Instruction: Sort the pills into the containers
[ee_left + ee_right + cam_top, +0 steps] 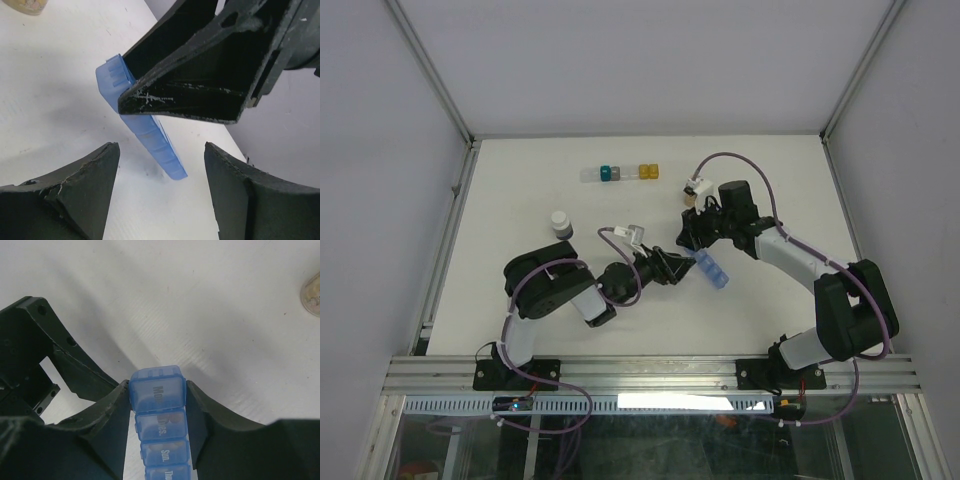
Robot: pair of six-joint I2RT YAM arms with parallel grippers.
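My right pincer (157, 390) is closed on the blue container strip (160, 427). The two fingers press the long sides of the strip at its end compartment, the one whose lid reads "Mon". The lids behind it also carry day names. All lids that I can see are shut.

From above, the blue container strip (712, 270) is near the middle of the desk (520, 180), running slantwise, with my right pincer (698, 250) at its far end. In my left wrist view the strip (150, 132) looks tilted, with a shadow under it. I cannot tell if its near end touches the desk.

My left pincer (161, 150) is open, with nothing between its fingers. It points toward the far end of the strip, which is just by the fingertips and apart from them. From above, the left pincer (680, 268) is just beside the strip on its left.

The pills (29, 5) show as an orange-tan mass in the small bottle (312, 294), which stands on the desk well apart from the strip, beyond my right pincer.

Farther back on the desk is a cube row (620, 172) in teal, grey, yellow and clear. A small jar (561, 222) with a pale cap stands near my left arm.
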